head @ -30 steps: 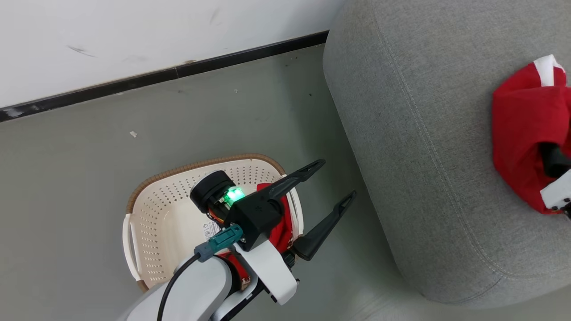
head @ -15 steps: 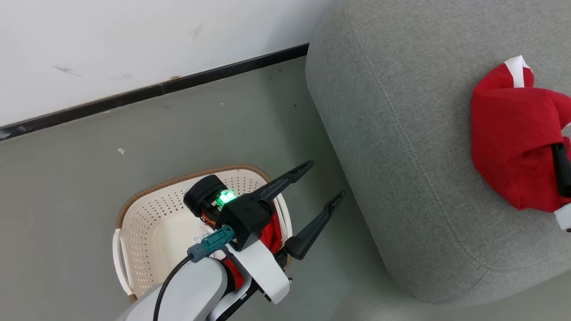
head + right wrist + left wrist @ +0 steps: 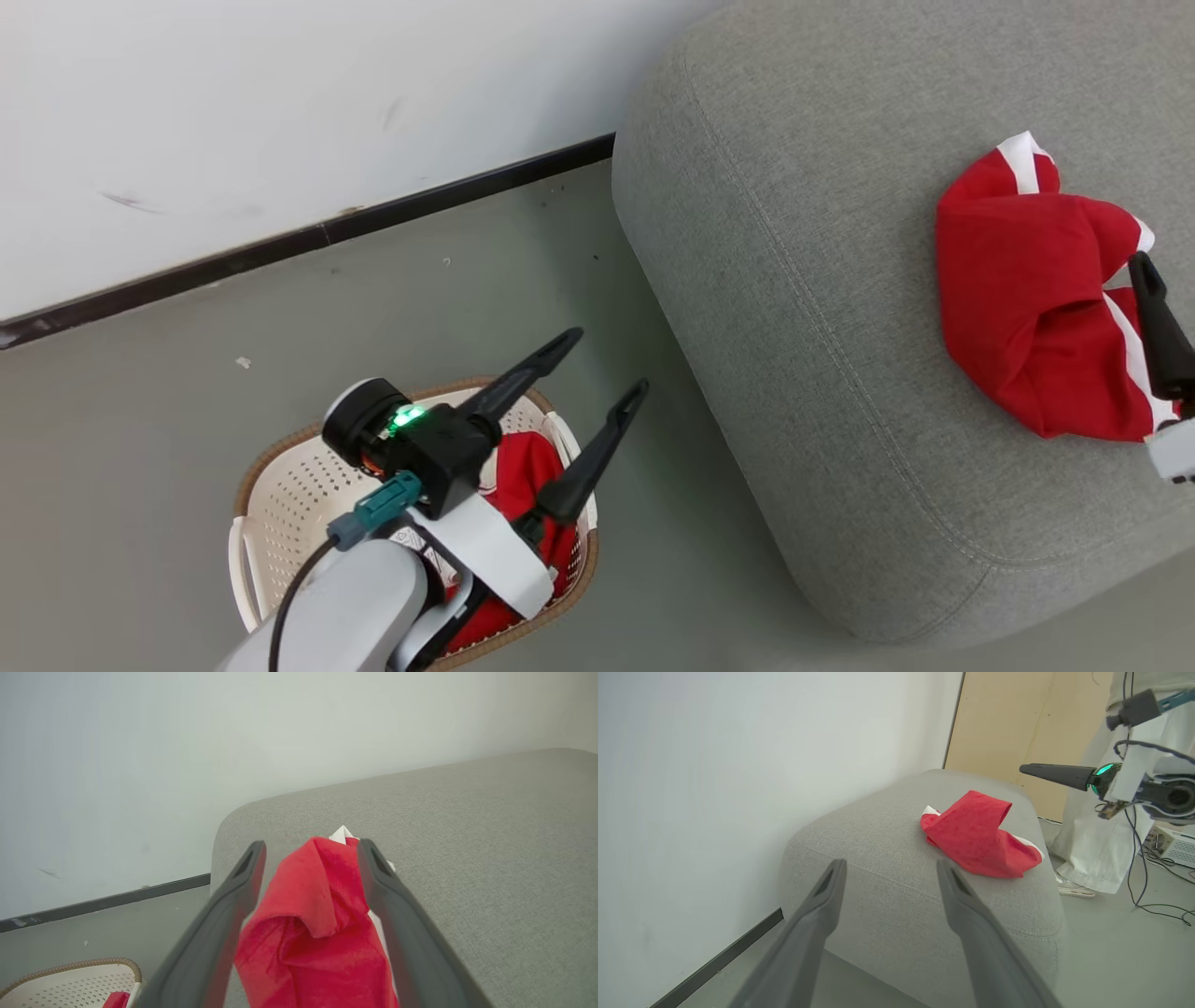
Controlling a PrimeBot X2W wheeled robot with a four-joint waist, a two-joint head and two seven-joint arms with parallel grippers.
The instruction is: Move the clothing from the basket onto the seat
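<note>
The basket (image 3: pixel 280 485), cream with a brown rim, stands on the floor at lower left, and red clothing (image 3: pixel 518 471) lies inside it. My left gripper (image 3: pixel 605 362) hangs open above the basket's right rim, nothing between its fingers (image 3: pixel 831 891). Another red and white piece of clothing (image 3: pixel 1018 289) lies crumpled on the grey seat (image 3: pixel 803 280). My right gripper (image 3: pixel 312 845) stands open over that piece. In the left wrist view the right gripper's finger (image 3: pixel 1057 772) hovers above the garment (image 3: pixel 978 835), clear of it.
A white wall with a black skirting (image 3: pixel 308 233) runs behind the basket. A person's white trouser legs (image 3: pixel 1087 826) and shoe stand beyond the seat, by a wooden panel (image 3: pixel 1017 723). Cables (image 3: pixel 1157 905) and a small box (image 3: pixel 1174 844) lie on the floor there.
The head camera has swung, sliding the whole picture left and down. My left gripper has hardly moved, and more of the red clothing in the basket now shows. Both grippers stay open.
</note>
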